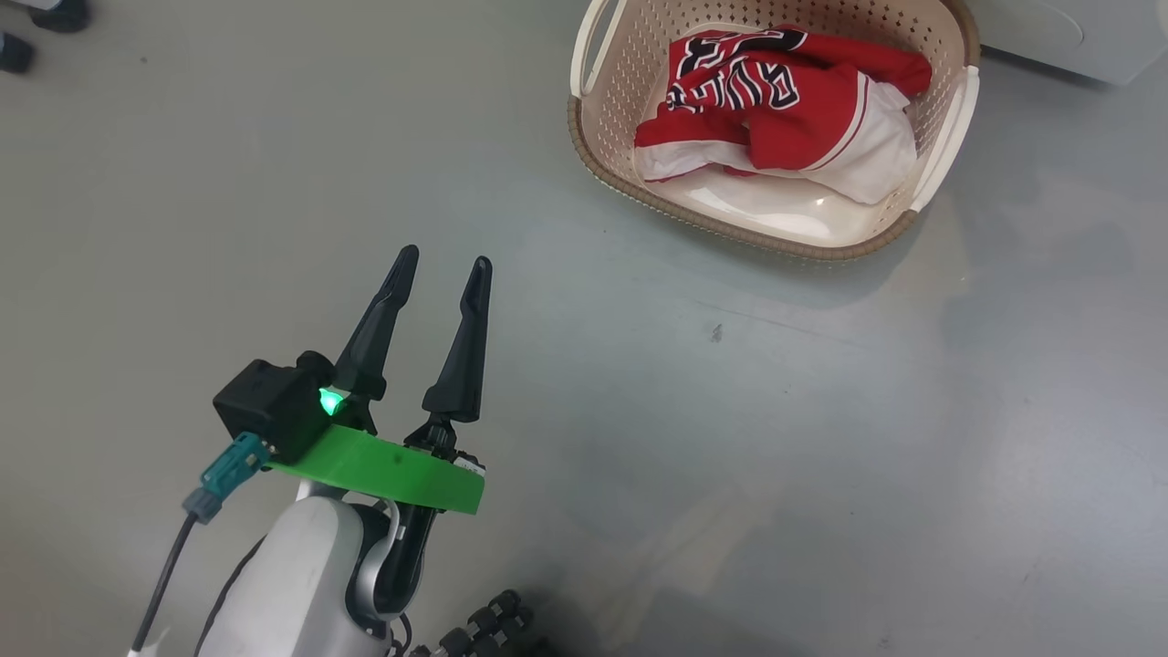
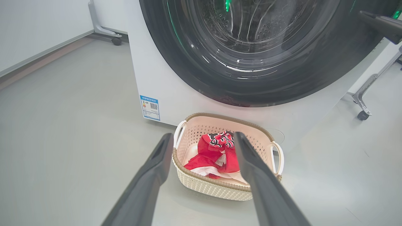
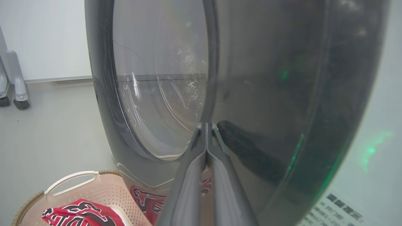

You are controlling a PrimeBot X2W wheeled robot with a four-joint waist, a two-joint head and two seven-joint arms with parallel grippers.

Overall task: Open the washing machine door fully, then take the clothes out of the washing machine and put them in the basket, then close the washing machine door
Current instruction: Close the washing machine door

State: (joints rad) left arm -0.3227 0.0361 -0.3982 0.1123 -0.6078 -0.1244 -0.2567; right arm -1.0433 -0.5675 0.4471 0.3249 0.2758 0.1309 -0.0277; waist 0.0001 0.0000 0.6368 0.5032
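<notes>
Step in hand, as I read it: shutting the washing machine door (image 3: 267, 94). The clothes (image 1: 785, 100) lie in the basket (image 1: 630, 55), so only the door looks left to do.

R pincer (image 3: 206, 125) is closed w/ nothing held, tips together & set against the door's black rim, right at the edge of the glass. L pincer (image 1: 445, 258) is wide open & empty, hanging over bare floor (image 1: 274, 182), well apart from the basket.

Doing it well:
- Push w/ the closed tips on the rim, not the glass. The bowl bulges & looks slick, so tips could skid off.
- Press square to the machine front, steady, until the latch catches.
- From the L wrist view the door looks about flush w/ the white front of the washing machine (image 2: 163, 81). Can't tell whether it's latched.
- L arm is best kept clear of the door.
- The basket sits on the floor just in front of the machine, below the door & near it, so the R arm shouldn't drop onto it when backing off.

Door's look: big, round, w/ a wide glossy black rim that picks up reflections, incl. green glints & the red of the clothes low down. The centre is a clear bulging glass bowl w/ pale smudges, & the drum's perforations show through it from the L wrist view
</notes>
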